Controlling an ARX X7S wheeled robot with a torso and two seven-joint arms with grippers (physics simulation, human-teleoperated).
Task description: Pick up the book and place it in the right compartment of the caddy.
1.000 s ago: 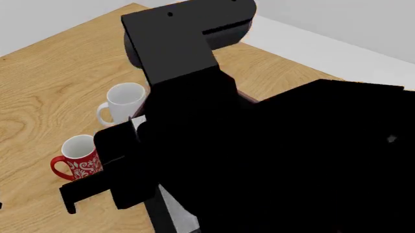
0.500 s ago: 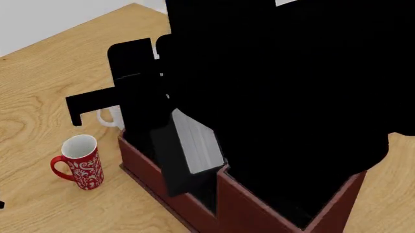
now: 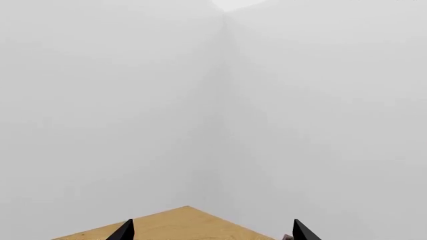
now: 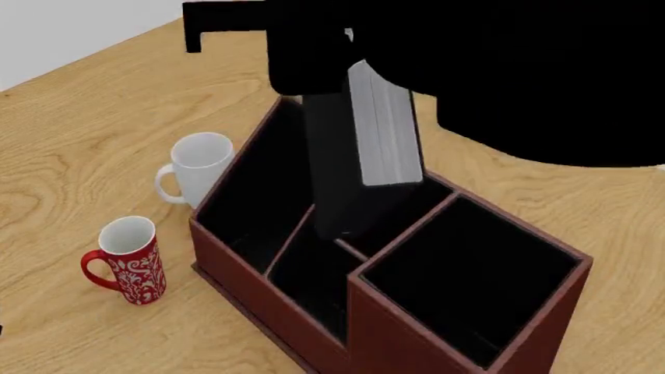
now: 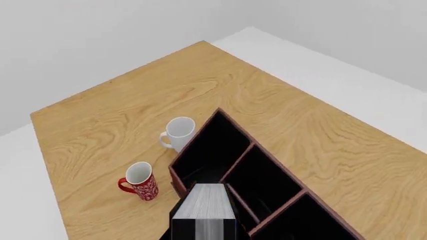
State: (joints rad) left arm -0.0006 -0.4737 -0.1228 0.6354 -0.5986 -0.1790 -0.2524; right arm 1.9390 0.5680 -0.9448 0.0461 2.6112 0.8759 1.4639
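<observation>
The book [image 4: 369, 148] hung in the air above the middle of the caddy [image 4: 311, 312], held up by the right arm; its fingers were hidden, so their grip could not be told. The right compartment [image 4: 468, 280] had nothing in it. The left gripper [image 3: 212, 231] was spread apart, holding nothing. A white mug [image 4: 198, 167] and a red mug [image 4: 127, 259] stood on the table [image 4: 62, 140] beside the caddy.
</observation>
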